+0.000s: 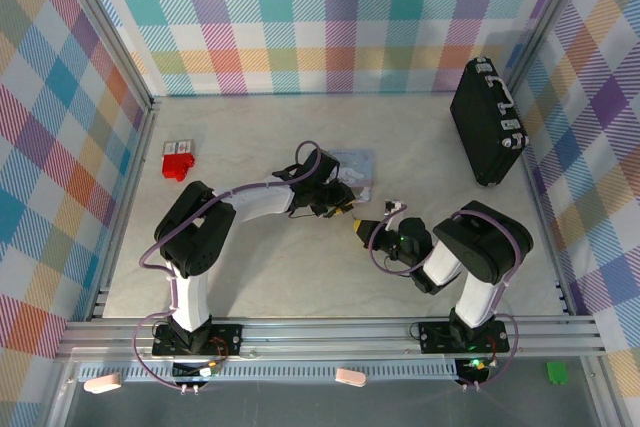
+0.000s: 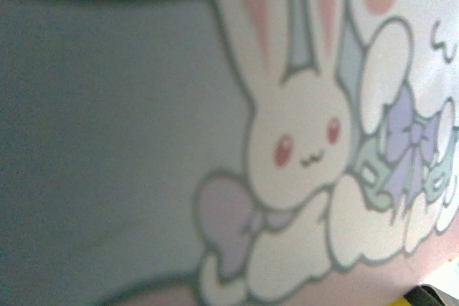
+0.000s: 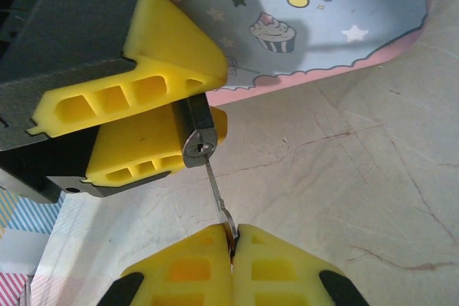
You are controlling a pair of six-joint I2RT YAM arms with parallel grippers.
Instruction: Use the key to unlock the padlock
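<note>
Right at the middle of the table, the padlock sits off the surface, clamped between the yellow fingers of the left gripper, with only its silvery keyhole end poking out past them; the shackle is hidden inside the grip. Opposite it, the right gripper has its two yellow fingers pressed together on the bow of the key. The thin blade of the key slants up across the gap to the keyhole, though how far it goes in cannot be told. Nothing else lies between the two grippers, and below them is bare, veined, pale tabletop. Just behind the left gripper lies the pale blue-grey tin, flat on the table. Its pink-edged lid is printed with stars, a cupcake and dots, and the left wrist camera looks onto it from very close, showing a blurred cartoon rabbit with bows. From above, the left arm's wrist hangs partly over the tin's near edge. Well apart to the right, the black briefcase stands by the plaid wall. Well apart to the left, the small red block sits near the wall.
</note>
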